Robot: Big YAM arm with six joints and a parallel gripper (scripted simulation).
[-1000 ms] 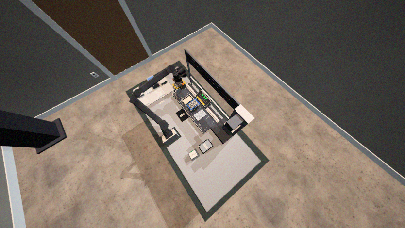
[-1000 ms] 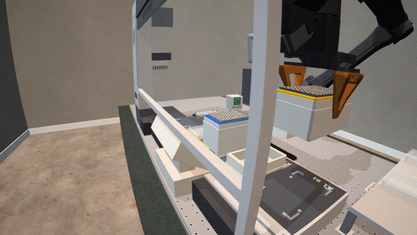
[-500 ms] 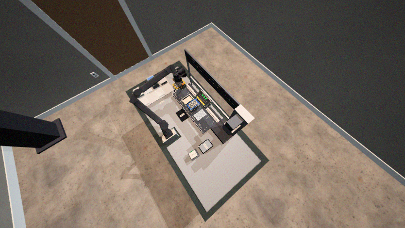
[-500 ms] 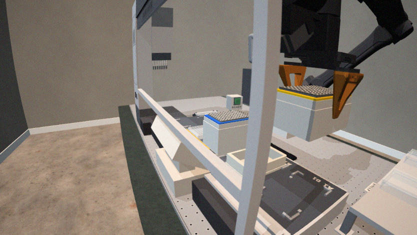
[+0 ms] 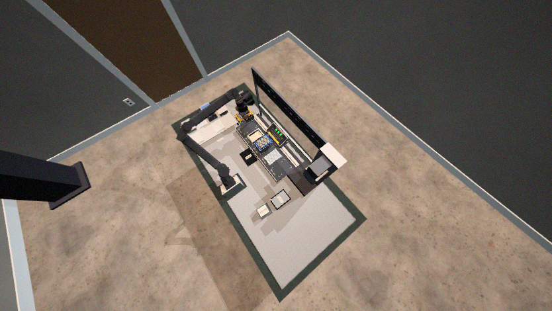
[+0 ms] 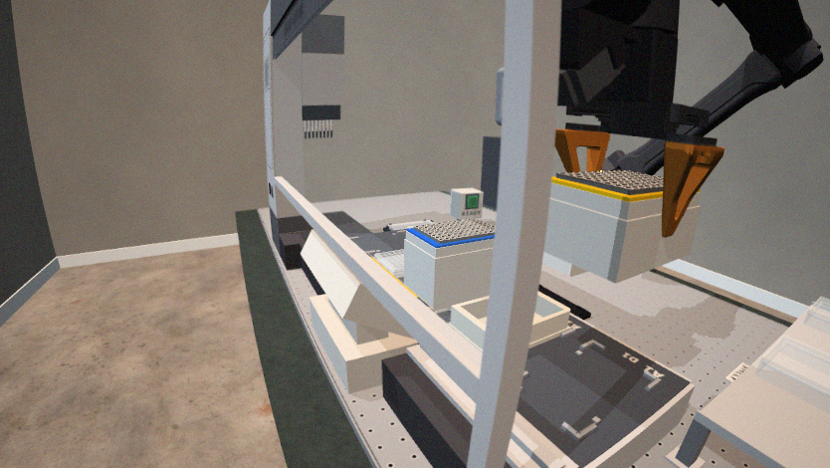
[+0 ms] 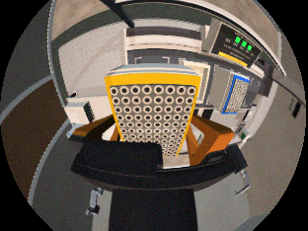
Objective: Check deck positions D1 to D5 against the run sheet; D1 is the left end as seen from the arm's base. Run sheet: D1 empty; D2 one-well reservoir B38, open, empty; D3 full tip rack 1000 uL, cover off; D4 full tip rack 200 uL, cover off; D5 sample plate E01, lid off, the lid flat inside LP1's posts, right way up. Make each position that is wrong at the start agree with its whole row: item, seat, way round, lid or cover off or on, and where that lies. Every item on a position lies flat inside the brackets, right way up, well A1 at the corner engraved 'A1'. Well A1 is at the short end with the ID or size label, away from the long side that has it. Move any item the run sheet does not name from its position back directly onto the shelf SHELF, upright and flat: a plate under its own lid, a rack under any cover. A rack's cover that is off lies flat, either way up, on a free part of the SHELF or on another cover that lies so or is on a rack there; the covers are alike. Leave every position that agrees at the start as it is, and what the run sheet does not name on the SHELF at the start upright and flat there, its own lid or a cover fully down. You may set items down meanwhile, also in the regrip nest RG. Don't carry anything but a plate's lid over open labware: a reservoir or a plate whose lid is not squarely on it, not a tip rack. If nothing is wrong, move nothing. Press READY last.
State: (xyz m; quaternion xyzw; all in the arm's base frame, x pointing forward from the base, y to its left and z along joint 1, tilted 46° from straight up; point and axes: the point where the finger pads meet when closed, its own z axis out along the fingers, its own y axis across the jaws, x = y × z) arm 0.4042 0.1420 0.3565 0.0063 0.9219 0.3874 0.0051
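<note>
My gripper (image 6: 636, 174) is shut on the yellow-banded tip rack (image 6: 618, 226), cover off and full of tips, with an orange finger on each side. The rack hangs in the air, clear of the deck, over the D1 end; it also shows in the overhead view (image 5: 243, 114) and the wrist view (image 7: 154, 110). The D1 position (image 6: 592, 377) is bare inside its brackets. An open white reservoir (image 6: 511, 317) sits on the position after it. A blue-banded tip rack (image 6: 450, 261), cover off, stands beyond that. A pale plate (image 5: 273, 156) lies further along the deck.
The gantry frame post (image 6: 511, 232) and rail (image 6: 377, 273) run along the deck's near side. The READY button box (image 6: 467, 203) stands at the far end. The shelf (image 6: 766, 395) with a clear cover (image 6: 807, 343) is at the right. A panel with green lights (image 5: 277, 133) sits by the deck.
</note>
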